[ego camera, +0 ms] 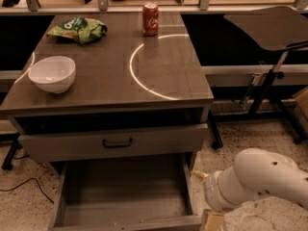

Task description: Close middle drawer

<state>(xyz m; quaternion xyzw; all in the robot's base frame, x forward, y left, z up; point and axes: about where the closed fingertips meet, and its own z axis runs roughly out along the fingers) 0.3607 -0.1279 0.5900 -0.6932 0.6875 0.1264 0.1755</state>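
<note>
Hovering, seemingly spread, fingers (213,221) just beside the middle drawer (125,196).

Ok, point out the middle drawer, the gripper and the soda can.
middle drawer (122,198): camera view, on the bare floor of its pulled-out box.
gripper (212,221): camera view, bottom edge, right of that drawer, on its tan part.
soda can (150,19): camera view, on its red side.

Speckled terrazzo floor (250,134); black cable (28,180) left; dark side table (269,28) right; dim light.
</note>
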